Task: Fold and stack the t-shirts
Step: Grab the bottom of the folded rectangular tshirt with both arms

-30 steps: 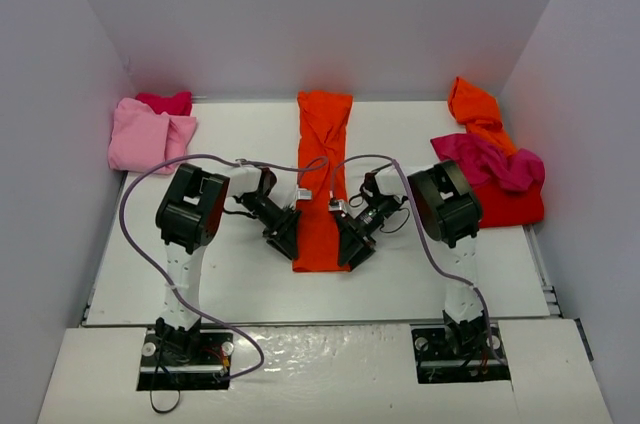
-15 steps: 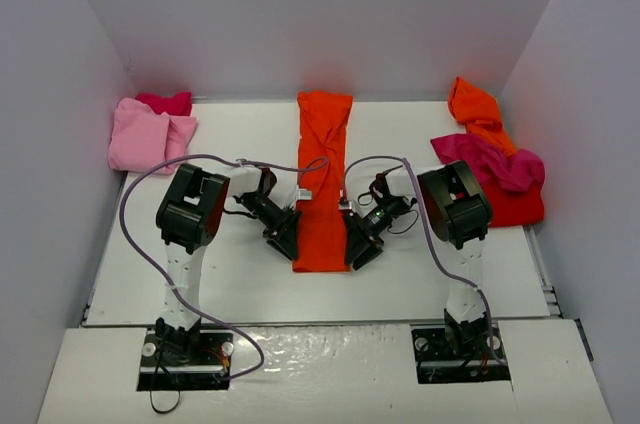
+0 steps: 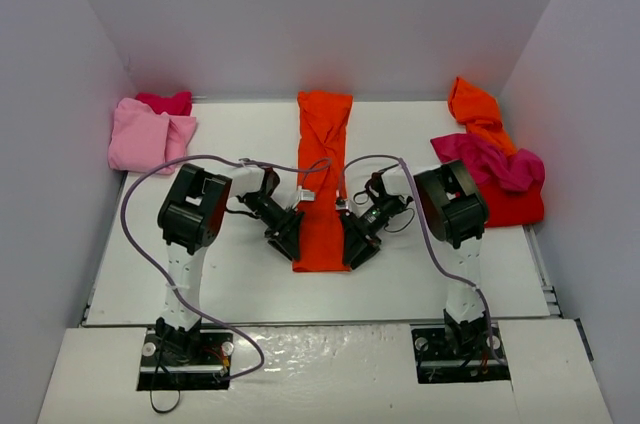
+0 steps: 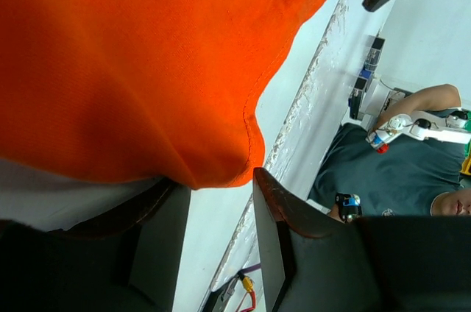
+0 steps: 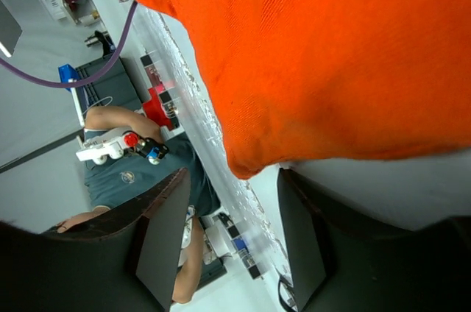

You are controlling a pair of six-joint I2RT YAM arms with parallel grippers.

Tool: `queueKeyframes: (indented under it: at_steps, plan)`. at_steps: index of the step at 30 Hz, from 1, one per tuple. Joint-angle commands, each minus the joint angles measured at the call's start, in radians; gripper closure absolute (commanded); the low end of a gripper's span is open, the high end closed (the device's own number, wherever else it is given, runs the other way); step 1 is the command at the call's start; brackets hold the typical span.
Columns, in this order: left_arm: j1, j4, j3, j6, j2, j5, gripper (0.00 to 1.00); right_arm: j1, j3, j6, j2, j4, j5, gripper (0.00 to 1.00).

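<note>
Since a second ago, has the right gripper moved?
Yes, slightly. The right gripper has shifted right and now covers less of the near right corner of the orange t-shirt, which has stayed put.

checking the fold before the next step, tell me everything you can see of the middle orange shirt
The orange t-shirt is plain cloth, folded into a long narrow strip lying flat on the white table, running from the back edge toward the arms. The left gripper and right gripper flank its near corners, jaws apart.
</note>
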Motion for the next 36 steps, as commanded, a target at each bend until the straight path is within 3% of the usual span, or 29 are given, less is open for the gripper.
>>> queueKeyframes:
  at_steps: [1,9,14,18,21,23,29,36]
  plan:
    - [-0.010,-0.038,0.035,0.037,-0.026,0.006,0.64,0.019,0.018,-0.007,0.049,0.062,0.119,0.55]
    - [-0.011,-0.043,0.042,0.040,-0.006,0.006,0.64,0.052,0.022,-0.009,0.059,0.061,0.121,0.57]
    - [-0.013,-0.044,0.044,0.045,-0.003,0.007,0.65,0.064,0.031,-0.008,0.073,0.061,0.132,0.68]
    - [-0.013,-0.044,0.042,0.048,-0.001,0.009,0.73,0.072,0.036,-0.005,0.082,0.061,0.145,0.91]
    - [-0.013,-0.048,0.043,0.052,0.002,0.014,0.91,0.074,0.035,-0.006,0.078,0.062,0.154,0.97]
    - [-0.013,-0.052,0.047,0.058,0.004,0.014,1.00,0.075,0.031,-0.008,0.072,0.061,0.163,0.99]
    - [-0.014,-0.102,0.054,0.118,-0.008,0.029,1.00,0.075,0.019,-0.022,0.023,0.061,0.185,1.00]
    - [-0.019,-0.182,0.068,0.203,-0.051,0.057,1.00,0.077,-0.027,-0.046,-0.143,0.061,0.205,1.00]
